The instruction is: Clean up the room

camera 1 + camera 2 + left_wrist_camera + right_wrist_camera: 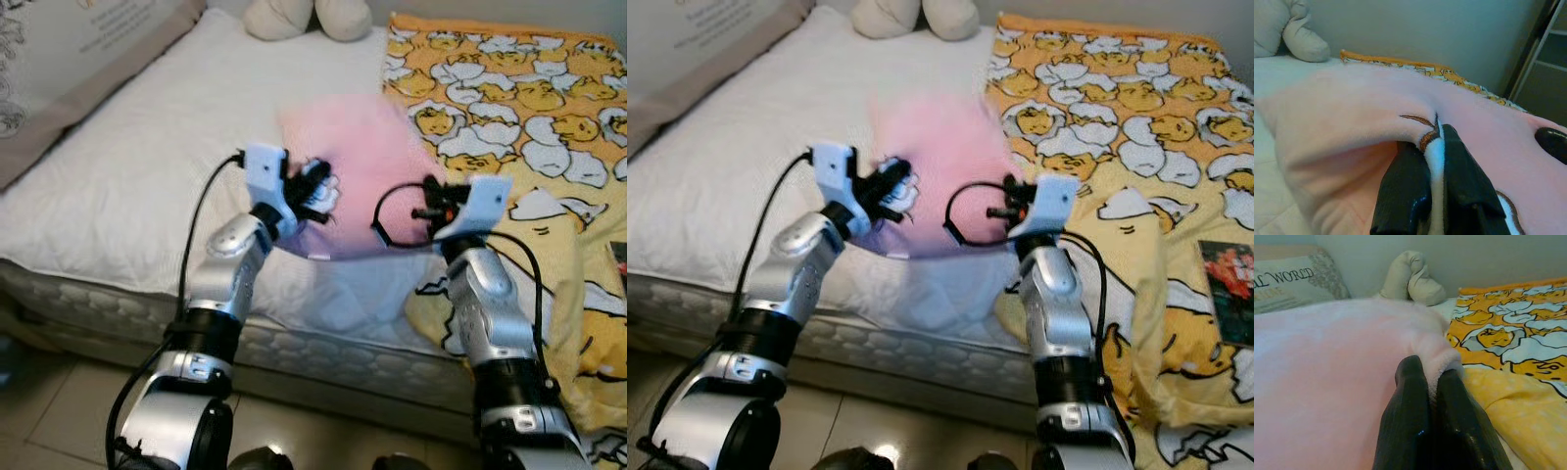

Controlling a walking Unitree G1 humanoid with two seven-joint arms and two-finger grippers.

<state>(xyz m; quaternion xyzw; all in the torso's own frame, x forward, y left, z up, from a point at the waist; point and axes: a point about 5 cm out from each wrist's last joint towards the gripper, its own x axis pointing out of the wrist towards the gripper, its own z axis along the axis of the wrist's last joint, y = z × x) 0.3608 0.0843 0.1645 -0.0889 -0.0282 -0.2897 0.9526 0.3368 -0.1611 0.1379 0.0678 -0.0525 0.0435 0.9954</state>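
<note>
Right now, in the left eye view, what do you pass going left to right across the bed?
Pillow → white sheet → left gripper → pink cushion → right gripper → yellow duck blanket.

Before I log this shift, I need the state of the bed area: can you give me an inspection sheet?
Surface: white mattress, bare on the robot's left side.
Job's things: pink cushion, lifted over the bed, blurred.
Clutter: yellow duck blanket rumpled on the right; printed pillow at the left; cream plush toy at the head; book on the yellow blanket.
Grippers: left gripper shut on the pink cushion's edge; right gripper shut on its other edge.
Cables: black cables loop along both arms.
Surroundings: tiled floor below; grey wall behind.
</note>
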